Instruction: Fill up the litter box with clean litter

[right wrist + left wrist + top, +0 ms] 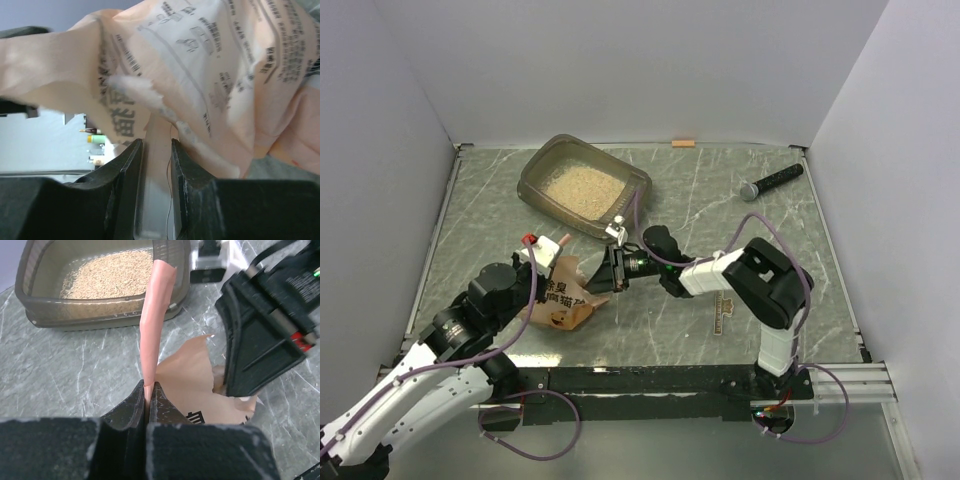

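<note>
Left gripper [149,392]: is clenching tight on a thin pink edge of the pouch [563,300].
Right gripper [156,150]: is grasping a fold of the same pouch, its jaws standing a little apart around it.
Pouch: is sitting between both grippers, lower left of centre in the top view.
Litter box [532,180]: is lying just above the pouch in the frame, its long axis running from upper left to lower right, with tan litter [582,188] covering its floor.
Coming move: is probably needing the pouch carried upward in the frame over the near wall. The right gripper seems slightly nearer.

Bright, even light, soft shadows, wrist close-ups slightly soft
</note>
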Action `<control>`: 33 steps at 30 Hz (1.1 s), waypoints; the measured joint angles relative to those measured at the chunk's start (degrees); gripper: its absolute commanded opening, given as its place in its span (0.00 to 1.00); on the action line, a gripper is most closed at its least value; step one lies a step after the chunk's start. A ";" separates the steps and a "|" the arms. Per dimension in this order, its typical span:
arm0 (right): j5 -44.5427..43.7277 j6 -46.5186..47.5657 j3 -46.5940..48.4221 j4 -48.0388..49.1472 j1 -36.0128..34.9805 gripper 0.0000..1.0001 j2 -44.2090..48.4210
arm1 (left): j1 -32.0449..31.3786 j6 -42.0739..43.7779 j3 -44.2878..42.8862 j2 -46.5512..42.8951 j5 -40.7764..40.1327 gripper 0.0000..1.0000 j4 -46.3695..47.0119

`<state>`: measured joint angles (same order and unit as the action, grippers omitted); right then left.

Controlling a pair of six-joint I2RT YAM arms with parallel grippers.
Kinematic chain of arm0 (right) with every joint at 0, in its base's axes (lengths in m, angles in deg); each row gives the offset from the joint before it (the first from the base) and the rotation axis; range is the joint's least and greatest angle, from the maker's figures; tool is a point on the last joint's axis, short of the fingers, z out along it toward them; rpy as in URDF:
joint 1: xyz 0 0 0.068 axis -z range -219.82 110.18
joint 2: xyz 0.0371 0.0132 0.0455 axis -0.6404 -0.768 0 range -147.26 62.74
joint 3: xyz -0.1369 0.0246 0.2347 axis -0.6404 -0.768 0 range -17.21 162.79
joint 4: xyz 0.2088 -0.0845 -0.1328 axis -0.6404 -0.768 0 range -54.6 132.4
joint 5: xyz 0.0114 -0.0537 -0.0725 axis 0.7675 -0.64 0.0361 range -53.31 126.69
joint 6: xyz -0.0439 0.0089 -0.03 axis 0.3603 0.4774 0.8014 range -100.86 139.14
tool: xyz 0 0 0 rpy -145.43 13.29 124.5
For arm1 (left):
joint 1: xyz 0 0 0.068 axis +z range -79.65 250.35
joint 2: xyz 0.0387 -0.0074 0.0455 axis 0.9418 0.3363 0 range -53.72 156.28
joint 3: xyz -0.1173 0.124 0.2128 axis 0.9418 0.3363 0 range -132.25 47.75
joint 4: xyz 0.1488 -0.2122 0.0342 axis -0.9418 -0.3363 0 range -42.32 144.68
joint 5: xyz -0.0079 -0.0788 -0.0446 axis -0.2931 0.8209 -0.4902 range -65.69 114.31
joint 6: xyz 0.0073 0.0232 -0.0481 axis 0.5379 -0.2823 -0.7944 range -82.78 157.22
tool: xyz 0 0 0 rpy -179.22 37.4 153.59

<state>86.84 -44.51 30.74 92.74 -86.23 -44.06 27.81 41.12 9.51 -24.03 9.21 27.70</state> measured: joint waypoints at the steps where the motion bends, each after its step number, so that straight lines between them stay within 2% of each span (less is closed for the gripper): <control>1: 0.00 0.39 -0.20 -0.81 0.09 0.00 1.01 | 0.00 -0.07 0.39 -0.02 0.07 0.01 0.44; 8: 1.18 1.14 -7.85 0.15 3.32 0.00 10.38 | 0.00 -0.04 3.98 0.02 2.40 0.01 4.20; 19: 3.50 -1.25 -21.29 7.10 9.07 0.00 18.51 | 0.04 -0.07 6.29 -1.42 10.45 0.01 8.63; 33: 4.55 1.42 -30.82 1.79 14.99 0.00 33.77 | 0.02 -0.07 7.17 -1.99 15.50 0.01 9.97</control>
<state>91.38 -43.09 -0.08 94.54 -71.24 -10.30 27.83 41.06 16.68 -26.01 24.71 37.67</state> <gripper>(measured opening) 0.325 0.044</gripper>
